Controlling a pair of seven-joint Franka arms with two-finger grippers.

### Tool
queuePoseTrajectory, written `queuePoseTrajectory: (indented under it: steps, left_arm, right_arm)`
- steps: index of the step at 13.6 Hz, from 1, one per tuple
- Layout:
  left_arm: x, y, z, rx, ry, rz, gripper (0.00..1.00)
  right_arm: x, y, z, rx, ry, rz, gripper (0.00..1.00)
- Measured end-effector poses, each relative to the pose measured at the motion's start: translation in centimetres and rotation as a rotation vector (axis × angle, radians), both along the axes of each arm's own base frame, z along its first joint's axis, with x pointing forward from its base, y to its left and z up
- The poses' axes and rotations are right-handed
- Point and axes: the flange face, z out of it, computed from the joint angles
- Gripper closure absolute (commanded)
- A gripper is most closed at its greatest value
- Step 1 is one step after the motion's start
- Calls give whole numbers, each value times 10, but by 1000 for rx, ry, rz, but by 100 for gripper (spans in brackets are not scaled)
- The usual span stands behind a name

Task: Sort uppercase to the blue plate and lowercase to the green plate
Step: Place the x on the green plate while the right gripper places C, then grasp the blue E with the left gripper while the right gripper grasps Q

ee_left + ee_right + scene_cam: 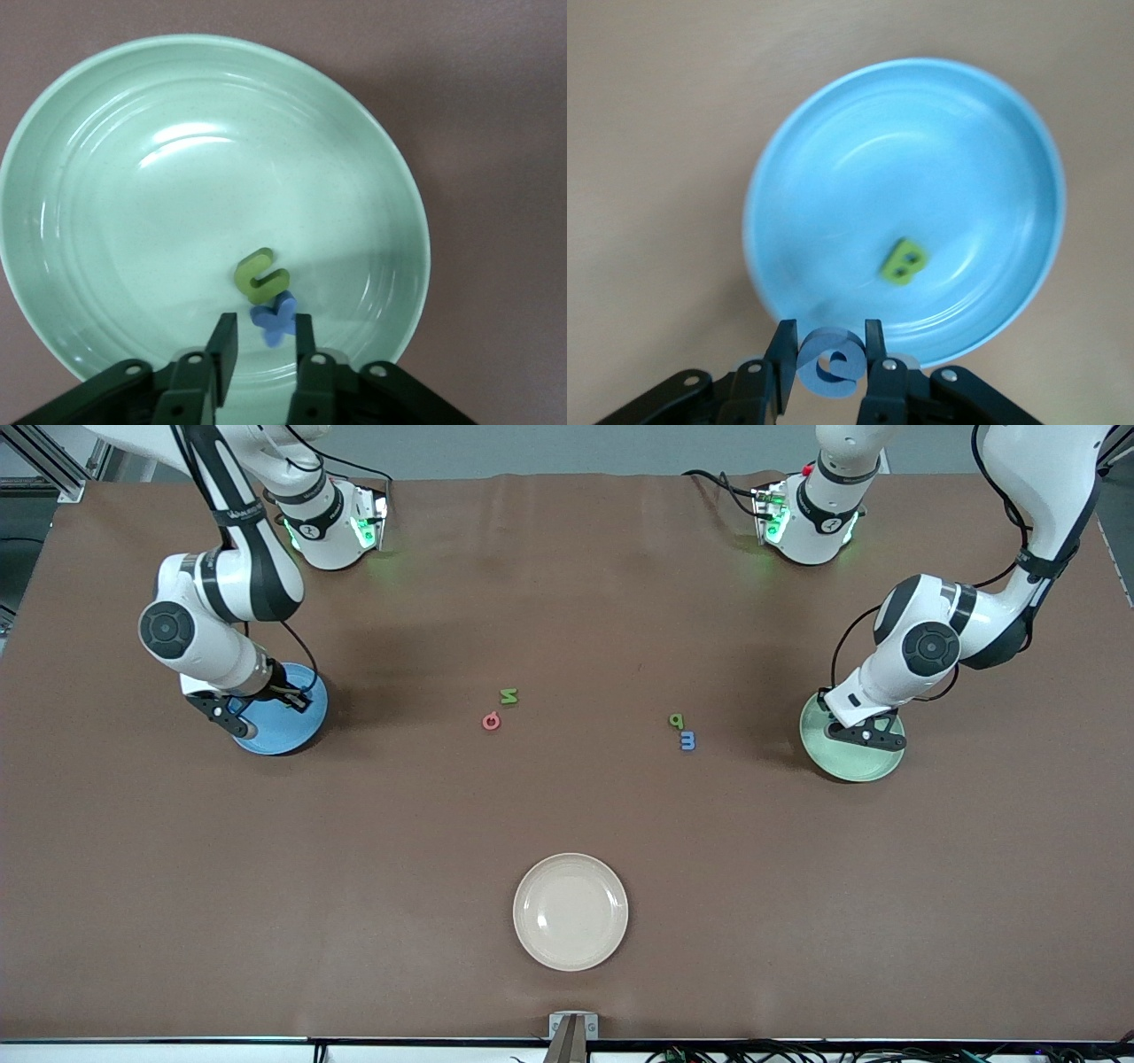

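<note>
While I hover, left hand (262, 343): parting around x (274, 320) on green plate (80, 133); x may cling.
Right hand (827, 351): clamped on C (830, 360) over blue plate's (992, 142) rim; an early drop lands on the surface.

Front view: we look down from high across the table (567, 815), facing both robots. Wrist views: close, straight down on the green plate (80, 159) and the blue plate (833, 142), both shared with the front view at 3 and 9 o'clock.

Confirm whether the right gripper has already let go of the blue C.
No: in the right wrist view the right gripper has its fingers clamped on the blue C, over the rim of the blue plate.
</note>
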Motion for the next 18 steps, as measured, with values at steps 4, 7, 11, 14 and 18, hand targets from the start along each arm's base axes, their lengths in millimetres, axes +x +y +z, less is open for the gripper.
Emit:
queuePoseTrajectory:
  steps: [4, 7, 11, 14, 18]
  left_arm:
    - [1, -4, 2, -3, -8, -6, 0]
    - [6, -32, 13, -5, -44, 34, 0]
    - [15, -87, 39, -19, -126, 177, 0]
    - [20, -131, 49, -53, -158, 300, 0]
    - [18, -202, 50, -115, -150, 429, 0]
  right_arm:
    - [-5, -44, -3, 6, 5, 40, 77]
    - [-8, -64, -3, 18, 7, 59, 10]
    - [-5, -66, -1, 19, -1, 69, 0]
    - [0, -52, 2, 12, -2, 61, 0]
    - [9, 40, 10, -25, -45, 11, 0]
